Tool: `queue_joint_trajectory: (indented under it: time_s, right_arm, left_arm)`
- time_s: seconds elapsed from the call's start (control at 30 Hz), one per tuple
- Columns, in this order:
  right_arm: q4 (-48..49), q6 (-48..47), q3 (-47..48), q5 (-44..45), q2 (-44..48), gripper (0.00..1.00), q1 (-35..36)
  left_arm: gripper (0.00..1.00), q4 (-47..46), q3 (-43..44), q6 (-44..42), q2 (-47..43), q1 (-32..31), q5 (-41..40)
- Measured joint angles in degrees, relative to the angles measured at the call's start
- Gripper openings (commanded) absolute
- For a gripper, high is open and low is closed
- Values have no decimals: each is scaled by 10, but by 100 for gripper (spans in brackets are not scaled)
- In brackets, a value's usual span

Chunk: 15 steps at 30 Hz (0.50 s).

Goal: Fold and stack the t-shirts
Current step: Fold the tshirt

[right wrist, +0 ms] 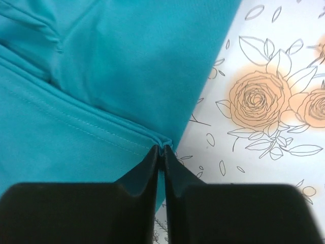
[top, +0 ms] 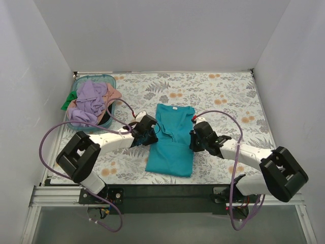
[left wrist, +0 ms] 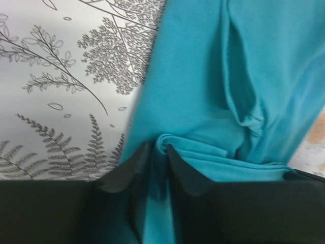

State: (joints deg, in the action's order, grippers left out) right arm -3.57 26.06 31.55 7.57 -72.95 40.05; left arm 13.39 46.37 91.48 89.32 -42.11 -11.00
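A teal-blue t-shirt [top: 171, 140] lies lengthwise in the middle of the table, folded into a narrow strip. My left gripper [top: 150, 133] is shut on a bunched fold at its left edge, seen in the left wrist view [left wrist: 161, 145]. My right gripper [top: 195, 138] is shut on the folded hem at its right edge, seen in the right wrist view [right wrist: 161, 147]. The teal-blue cloth fills much of both wrist views [left wrist: 213, 76] [right wrist: 117, 66]. Lavender [top: 89, 101], salmon-pink [top: 112, 94] and green [top: 66, 105] shirts lie crumpled in the basket at the back left.
A teal plastic basket [top: 104, 78] stands at the back left corner of the floral tablecloth [top: 218, 91]. White walls close in the back and both sides. Purple cables loop from both arms over the table.
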Motion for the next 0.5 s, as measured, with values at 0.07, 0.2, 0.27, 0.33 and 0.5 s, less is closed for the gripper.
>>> queue_joint_trajectory:
  time_s: [0.07, 0.2, 0.27, 0.33, 0.5]
  right_arm:
    - [-5, -2, 4, 0, -24, 34, -3]
    - [-24, -9, 27, -1, -40, 62, -6]
    - [-34, -15, 43, -2, -35, 98, -7]
    - [-42, -24, 52, -9, -13, 98, -7]
    - [-66, -40, 51, -51, 112, 98, -1]
  left_arm:
    - [61, 13, 9, 3, 16, 0, -10]
    - [92, 45, 33, 16, 15, 0, -35]
    - [92, 59, 36, 18, -4, 0, -41]
    - [93, 77, 36, 20, -38, 2, -43]
    - [94, 106, 5, 38, -154, 2, -31]
